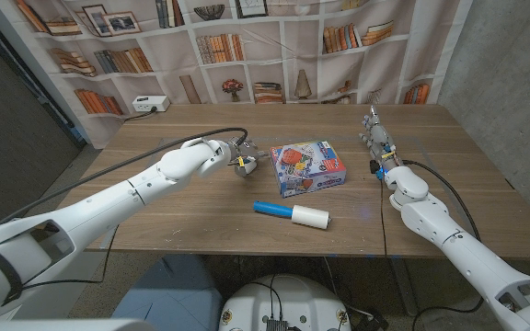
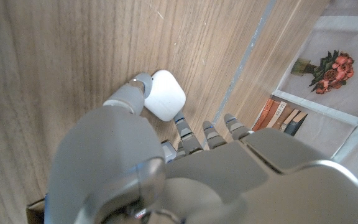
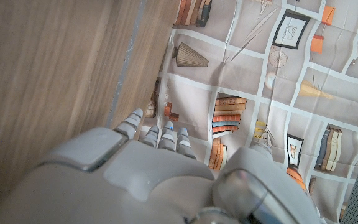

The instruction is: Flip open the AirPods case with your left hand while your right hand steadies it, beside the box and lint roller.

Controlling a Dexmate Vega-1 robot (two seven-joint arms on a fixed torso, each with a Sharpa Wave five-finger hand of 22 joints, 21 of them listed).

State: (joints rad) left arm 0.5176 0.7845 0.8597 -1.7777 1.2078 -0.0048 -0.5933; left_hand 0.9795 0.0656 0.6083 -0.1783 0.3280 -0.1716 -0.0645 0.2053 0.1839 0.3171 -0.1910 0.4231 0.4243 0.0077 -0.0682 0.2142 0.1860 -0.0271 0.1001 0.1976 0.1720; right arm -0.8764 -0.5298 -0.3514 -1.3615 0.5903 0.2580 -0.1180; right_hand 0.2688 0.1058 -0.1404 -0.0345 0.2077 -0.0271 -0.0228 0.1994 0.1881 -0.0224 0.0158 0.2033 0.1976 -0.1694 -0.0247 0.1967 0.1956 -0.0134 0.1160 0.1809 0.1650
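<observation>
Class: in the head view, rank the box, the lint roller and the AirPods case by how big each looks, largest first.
1. Box: largest.
2. Lint roller: about as long, much thinner; it lies nearer the camera, which flatters it.
3. AirPods case: smallest, partly hidden in the left hand.

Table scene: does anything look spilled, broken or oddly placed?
Nothing spilled or broken. The box and lint roller lie askew to the table edge. The left robot hand touches the closed AirPods case; the right robot hand stands well away.
</observation>
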